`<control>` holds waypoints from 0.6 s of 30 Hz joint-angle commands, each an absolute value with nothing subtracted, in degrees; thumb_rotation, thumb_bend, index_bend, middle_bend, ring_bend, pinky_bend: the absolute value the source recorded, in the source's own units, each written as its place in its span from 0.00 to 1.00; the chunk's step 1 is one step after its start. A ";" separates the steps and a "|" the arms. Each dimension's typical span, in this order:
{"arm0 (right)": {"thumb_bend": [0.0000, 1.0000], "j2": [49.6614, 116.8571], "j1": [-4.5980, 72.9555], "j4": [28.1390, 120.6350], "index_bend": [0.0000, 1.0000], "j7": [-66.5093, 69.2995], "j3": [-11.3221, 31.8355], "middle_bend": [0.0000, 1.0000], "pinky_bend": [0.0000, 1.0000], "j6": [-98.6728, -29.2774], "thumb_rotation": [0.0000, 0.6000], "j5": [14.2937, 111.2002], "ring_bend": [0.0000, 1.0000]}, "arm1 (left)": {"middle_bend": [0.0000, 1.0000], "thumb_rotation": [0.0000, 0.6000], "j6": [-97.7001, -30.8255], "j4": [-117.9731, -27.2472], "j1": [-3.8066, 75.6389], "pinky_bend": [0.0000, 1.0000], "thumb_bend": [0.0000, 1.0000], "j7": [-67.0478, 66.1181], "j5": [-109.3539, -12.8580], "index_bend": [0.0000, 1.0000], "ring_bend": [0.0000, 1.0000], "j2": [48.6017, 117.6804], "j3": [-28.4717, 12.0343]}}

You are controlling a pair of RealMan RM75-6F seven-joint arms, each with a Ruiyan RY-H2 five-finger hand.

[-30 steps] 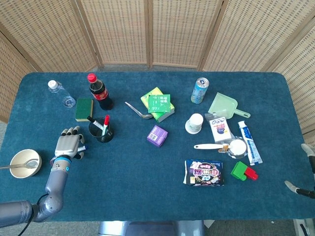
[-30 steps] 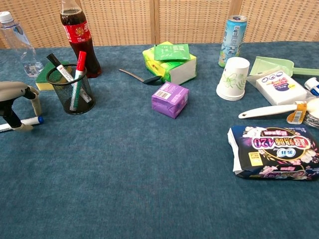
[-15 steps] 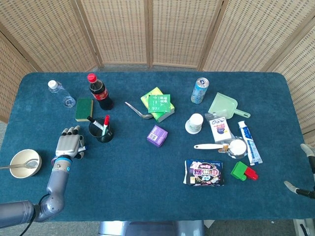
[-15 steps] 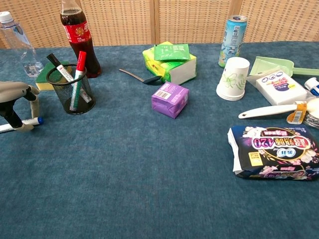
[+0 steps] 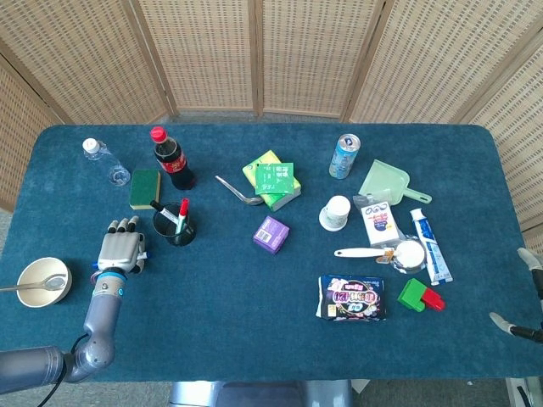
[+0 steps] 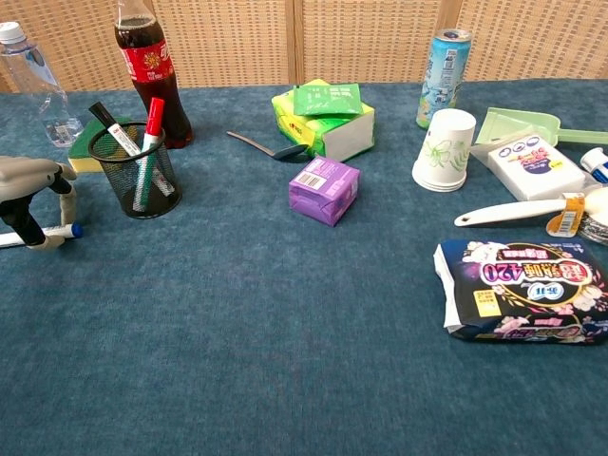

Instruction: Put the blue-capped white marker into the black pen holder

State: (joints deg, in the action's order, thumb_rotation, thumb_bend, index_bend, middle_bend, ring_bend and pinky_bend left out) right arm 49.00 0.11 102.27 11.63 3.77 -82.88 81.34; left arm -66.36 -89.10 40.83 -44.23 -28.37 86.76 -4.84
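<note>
Pack of sanitary pads lies nearest, on the right part of the blue bench [image 6: 285,361]. Right hand [image 5: 530,292] shows only as a sliver at the right edge of the head view, beyond the bench; its fingers are apart.

Left hand [image 5: 120,248] sits at the left side, palm down, fingers arched over the marker [image 6: 57,231]. In the chest view the fingers [image 6: 65,195] come down on either side of the marker body, fingertips at the cloth; the blue cap pokes out toward the holder. Marker lies flat on the bench, just left of the holder, not in it. Cannot tell whether the hand is actually clamped on it or only caging it.

Bowl [image 5: 42,281] with a spoon rests further left, near the bench edge.

Holder [image 6: 135,171], black mesh, stands upright just right of the left hand, with a red-capped marker [image 6: 149,128] and a black-capped one [image 6: 112,128] leaning inside.

Purple box [image 6: 324,189] sits mid-bench. Paper cups [image 6: 446,149], a white spatula [image 6: 508,211] and a white box [image 6: 528,165] are to the right.

Further back: sponge [image 5: 145,187], cola bottle [image 6: 141,57], water bottle [image 6: 28,76], metal spoon [image 6: 266,147], green packs [image 6: 325,114], can [image 6: 443,65], green dustpan [image 5: 386,182].
</note>
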 commanded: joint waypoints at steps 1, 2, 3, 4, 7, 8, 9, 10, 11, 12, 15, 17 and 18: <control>0.00 48.99 0.11 102.25 0.07 11.73 3.78 0.00 0.00 -82.89 1.00 81.34 0.00 | 0.00 1.00 -66.37 -89.83 40.42 0.00 0.43 -43.17 -29.59 0.52 0.00 86.23 -5.08; 0.00 48.98 0.11 102.25 0.07 11.76 3.78 0.00 0.00 -82.89 1.00 81.33 0.00 | 0.00 1.00 -66.43 -90.27 40.24 0.00 0.43 -42.74 -30.20 0.53 0.00 85.90 -5.12; 0.00 48.98 0.11 102.25 0.07 11.76 3.78 0.00 0.00 -82.89 1.00 81.32 0.00 | 0.00 1.00 -66.52 -90.97 40.00 0.00 0.43 -42.13 -31.13 0.53 0.00 85.36 -5.17; 0.00 48.98 0.12 102.26 0.07 11.77 3.75 0.00 0.00 -82.86 1.00 81.34 0.00 | 0.00 1.00 -67.14 -92.43 39.74 0.00 0.43 -41.05 -33.07 0.53 0.00 84.45 -5.46; 0.00 48.98 0.11 102.30 0.07 11.68 3.71 0.00 0.00 -82.87 1.00 81.38 0.00 | 0.00 1.00 -68.10 -95.51 38.76 0.00 0.43 -39.19 -36.70 0.53 0.00 82.31 -5.17; 0.00 48.98 0.12 102.32 0.07 11.65 3.71 0.00 0.00 -82.89 1.00 81.41 0.00 | 0.00 1.00 -68.51 -96.61 38.47 0.00 0.43 -38.71 -37.95 0.53 0.00 81.61 -5.12; 0.00 48.99 0.12 102.34 0.07 11.63 3.71 0.00 0.00 -82.90 1.00 81.42 0.00 | 0.00 1.00 -68.72 -97.16 38.32 0.00 0.43 -38.44 -38.50 0.53 0.00 81.29 -5.13; 0.00 48.98 0.11 102.36 0.07 11.62 3.70 0.00 0.00 -82.93 1.00 81.43 0.00 | 0.00 1.00 -69.02 -97.95 38.12 0.00 0.43 -38.07 -39.28 0.53 0.00 80.81 -5.16; 0.00 48.98 0.10 102.38 0.07 11.59 3.70 0.00 0.00 -82.96 1.00 81.42 0.00 | 0.00 1.00 -69.28 -98.74 37.91 0.00 0.43 -37.70 -40.01 0.53 0.00 80.33 -5.20; 0.00 48.98 0.09 102.37 0.07 11.54 3.71 0.00 0.00 -82.98 1.00 81.39 0.00 | 0.00 1.00 -69.53 -99.54 37.71 0.00 0.43 -37.33 -40.69 0.53 0.00 79.85 -5.25; 0.00 48.98 0.08 102.37 0.07 11.58 3.72 0.00 0.00 -82.99 1.00 81.31 0.00 | 0.00 1.00 -70.04 -102.21 36.98 0.00 0.43 -35.78 -43.06 0.53 0.00 78.09 -5.35; 0.00 48.99 0.10 102.34 0.07 11.53 3.74 0.00 0.00 -82.96 1.00 81.25 0.00 | 0.00 1.00 -70.37 -103.76 36.45 0.00 0.43 -34.69 -44.73 0.53 0.00 76.98 -5.33; 0.00 49.00 0.11 102.34 0.07 11.51 3.74 0.00 0.00 -82.94 1.00 81.24 0.00 | 0.00 1.00 -70.53 -104.53 36.19 0.00 0.43 -34.18 -45.53 0.53 0.00 76.40 -5.32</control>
